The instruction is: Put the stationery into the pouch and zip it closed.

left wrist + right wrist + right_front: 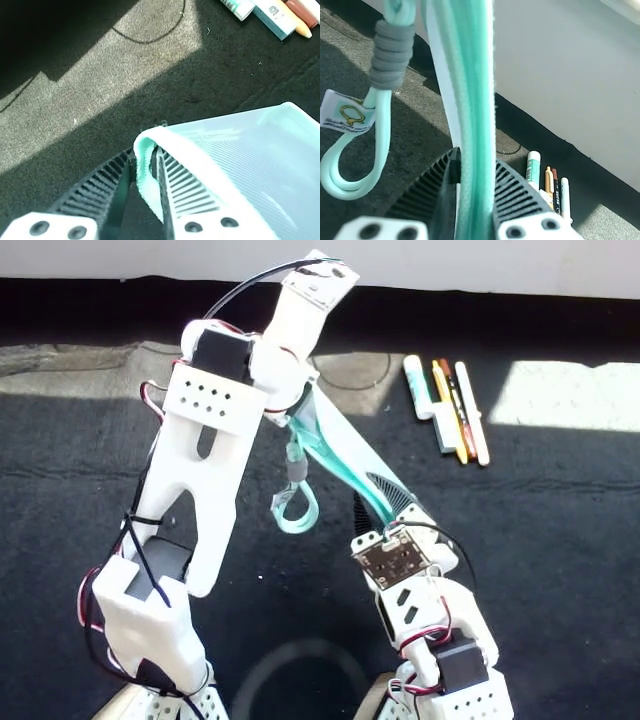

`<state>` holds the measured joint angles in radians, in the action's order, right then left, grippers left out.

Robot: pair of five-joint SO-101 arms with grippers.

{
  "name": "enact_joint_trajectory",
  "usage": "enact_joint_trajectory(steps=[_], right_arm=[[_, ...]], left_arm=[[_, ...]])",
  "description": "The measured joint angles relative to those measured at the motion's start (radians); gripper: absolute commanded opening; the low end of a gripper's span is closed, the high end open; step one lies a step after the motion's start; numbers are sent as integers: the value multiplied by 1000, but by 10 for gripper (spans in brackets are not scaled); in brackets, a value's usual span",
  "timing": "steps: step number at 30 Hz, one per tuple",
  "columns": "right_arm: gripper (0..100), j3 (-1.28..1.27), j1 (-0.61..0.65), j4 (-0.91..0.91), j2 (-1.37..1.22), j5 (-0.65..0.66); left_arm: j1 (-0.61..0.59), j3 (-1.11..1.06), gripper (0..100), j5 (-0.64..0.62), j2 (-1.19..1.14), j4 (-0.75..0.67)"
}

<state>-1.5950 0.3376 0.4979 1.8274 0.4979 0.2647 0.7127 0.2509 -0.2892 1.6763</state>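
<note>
Saw the mint pouch (338, 452) lifted above the dark mat (560, 560), stretched between the two arms. Found the left gripper (145, 161) pinching one end of the pouch, with black ribbed fingers pressed together on the green rim. Found the right gripper (475, 162) clamped in the same way on the other end, squeezing the fabric edge. Noticed a pale green strap loop (295, 508) hanging from the pouch near the left gripper, with a grey wrapped part and a small white tag (342, 116). Saw the stationery (447, 412), a white tube and several pens, lying side by side on the mat, well apart from the pouch. Could not tell the zip open or closed.
</note>
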Motion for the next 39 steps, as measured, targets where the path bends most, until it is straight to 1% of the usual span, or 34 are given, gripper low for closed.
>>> enact_joint_trajectory(steps=[3,7,10,13,18,22,26,29,34,37,39], right_arm=[[6,-3,0,-48,-3,2],[6,-5,0,-92,-6,2],[6,-12,0,-135,-6,2],[6,-12,2,-178,-6,2],[6,-12,49,-236,-6,2],[6,-12,75,-241,-6,52],[6,-12,92,-239,-6,68],[6,48,127,-163,-61,52],[6,301,146,17,-304,-117],[6,446,149,112,-456,-173],[6,500,150,152,-511,-201]], left_arm=[[2,46,17,-14,-2,48],[-6,74,17,-46,3,66],[-20,66,18,-60,48,68],[-23,31,18,-60,126,68],[-25,-58,18,-60,241,68],[-26,-124,18,-60,322,68],[-40,-189,18,-60,376,68],[-72,-230,18,-60,384,68],[-112,-239,18,-60,384,69],[-118,-244,17,-60,384,69],[-121,-244,18,-60,384,72]])
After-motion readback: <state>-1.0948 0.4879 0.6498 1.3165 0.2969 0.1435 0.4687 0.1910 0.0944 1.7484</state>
